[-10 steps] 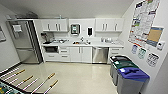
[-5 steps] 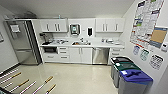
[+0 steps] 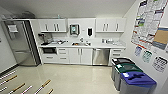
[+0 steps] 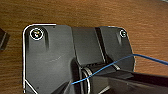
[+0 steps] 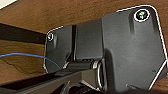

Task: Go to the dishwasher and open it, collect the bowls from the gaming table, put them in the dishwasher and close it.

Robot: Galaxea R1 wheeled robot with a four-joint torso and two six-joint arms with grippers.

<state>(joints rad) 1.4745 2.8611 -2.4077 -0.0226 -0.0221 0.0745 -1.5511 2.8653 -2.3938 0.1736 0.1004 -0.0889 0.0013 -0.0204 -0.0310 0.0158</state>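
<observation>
1. My head view has moved forward — the fridge [image 3: 21,42] sits further left at ten o'clock.
2. The dishwasher [image 3: 100,56] stands closed at one o'clock, well off — I'm approaching.
3. Whether either pincer is apart or together, I cannot tell.

Head cam: high, wide-angle, angled forward and down across the kitchenette toward the dishwasher [image 3: 100,56], from well back. Both wrist cams: right up close over the robot's own dark plate, wood-grain surface [image 4: 82,12] behind. No visible overlap with head view.
</observation>
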